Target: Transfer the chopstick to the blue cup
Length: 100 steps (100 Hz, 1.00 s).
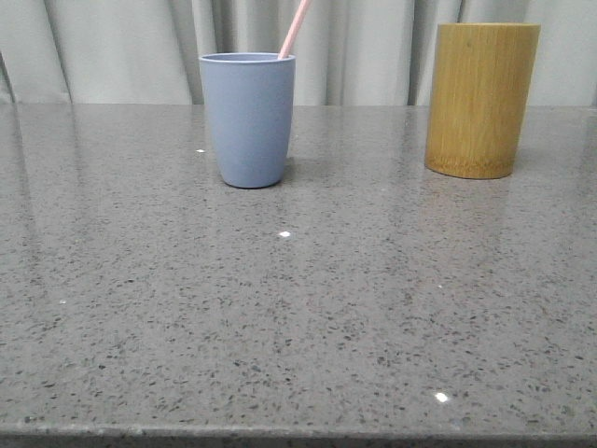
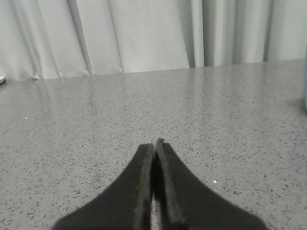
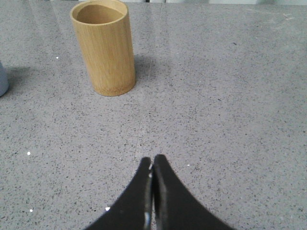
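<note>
your chopstick (image 1: 295, 28) sits in blue cup (image 1: 247, 119), leaning right, upper end running out past top of front view. cup upright on grey speckled table (image 1: 298, 308), left of centre. bamboo cylinder (image 1: 481, 99) upright well apart to cup's right, looks empty from right wrist view. your left gripper (image 2: 154, 146) closed, fingers pressed together, nothing between them, over bare table. your right gripper (image 3: 152, 160) same: fingers together, holding nothing, bamboo cylinder ahead of it. pale curtain (image 1: 121, 47) behind table.
</note>
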Motion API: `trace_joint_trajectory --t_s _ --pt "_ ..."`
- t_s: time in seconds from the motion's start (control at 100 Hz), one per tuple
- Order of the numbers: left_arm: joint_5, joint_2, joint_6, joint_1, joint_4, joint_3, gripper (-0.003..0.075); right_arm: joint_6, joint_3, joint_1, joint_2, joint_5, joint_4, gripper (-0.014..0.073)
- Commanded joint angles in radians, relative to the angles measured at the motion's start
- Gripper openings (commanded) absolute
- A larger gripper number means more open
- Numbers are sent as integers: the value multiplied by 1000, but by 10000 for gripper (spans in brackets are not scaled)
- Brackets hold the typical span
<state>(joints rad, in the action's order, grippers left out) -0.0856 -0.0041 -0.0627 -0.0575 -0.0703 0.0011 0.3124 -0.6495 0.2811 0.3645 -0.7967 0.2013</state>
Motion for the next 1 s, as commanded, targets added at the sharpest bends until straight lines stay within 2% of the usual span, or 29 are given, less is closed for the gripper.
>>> trace_joint_trajectory --t_s 0.0,0.79,0.99 --pt "86 -34 -14 -1 -3 10 -19 -8 -25 -5 8 70 24 -69" --pt "86 -34 -14 -1 -1 10 -19 -9 -25 -5 8 69 24 -69" --pt "86 -34 -14 -1 -1 10 -19 -11 23 -10 -74 108 87 -69"
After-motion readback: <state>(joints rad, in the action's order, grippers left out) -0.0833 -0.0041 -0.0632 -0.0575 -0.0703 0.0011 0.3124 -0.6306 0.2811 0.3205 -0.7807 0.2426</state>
